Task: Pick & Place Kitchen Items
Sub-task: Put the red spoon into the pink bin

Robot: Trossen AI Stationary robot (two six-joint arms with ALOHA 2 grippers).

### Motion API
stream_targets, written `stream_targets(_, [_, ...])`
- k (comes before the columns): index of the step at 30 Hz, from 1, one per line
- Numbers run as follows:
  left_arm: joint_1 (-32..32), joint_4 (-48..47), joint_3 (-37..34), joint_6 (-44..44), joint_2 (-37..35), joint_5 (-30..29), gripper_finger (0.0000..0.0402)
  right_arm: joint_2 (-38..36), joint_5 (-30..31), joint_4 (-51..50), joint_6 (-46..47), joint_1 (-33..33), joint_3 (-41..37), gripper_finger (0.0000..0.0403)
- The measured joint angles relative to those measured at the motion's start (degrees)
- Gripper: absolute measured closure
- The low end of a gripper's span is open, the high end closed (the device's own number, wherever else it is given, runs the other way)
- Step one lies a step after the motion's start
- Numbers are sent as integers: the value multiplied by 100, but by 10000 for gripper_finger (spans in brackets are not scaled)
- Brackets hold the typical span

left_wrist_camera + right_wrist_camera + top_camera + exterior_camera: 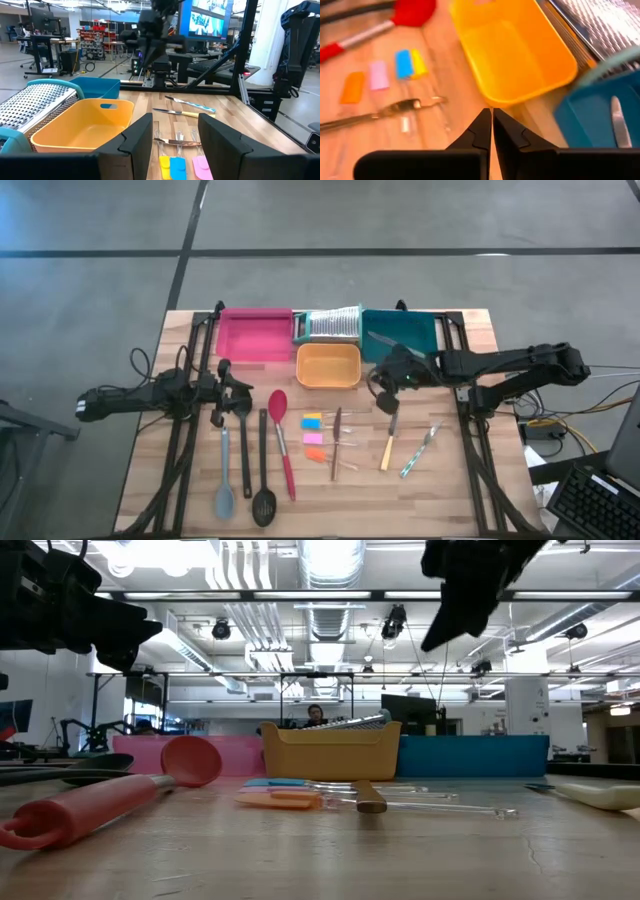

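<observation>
Fingers: the right gripper has its fingers pressed together with nothing between them; the left gripper has its fingers apart on nothing. The right gripper hangs above the bench between the orange tray and the teal tray, toward the back edge; a knife already lies in the teal tray; the left arm waits near the left edge, over the spoon handles.

Items not yet placed lie in a row across the bench's middle: grey-blue spoon, black ladle and red spoon to the left; small coloured pieces and a wood-handled knife at the centre; yellow-handled knife and green-handled knife to the right.

Judgement: the step in hand is a fresh pick, likely the yellow-handled knife just beside the right gripper. Part the fingers before descending; align them across the handle, not the blade; close at mid-handle so it lifts level; clear the tray rim before release.
</observation>
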Motion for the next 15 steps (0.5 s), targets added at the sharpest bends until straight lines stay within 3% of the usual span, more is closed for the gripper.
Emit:
stream_targets(11, [-1, 0, 0, 2, 0, 1, 238, 17, -31, 59, -38, 394, 231, 362])
stream_targets(15, [0, 0, 0, 0, 1, 0, 238, 291, -47, 47, 659, 448, 83, 352])
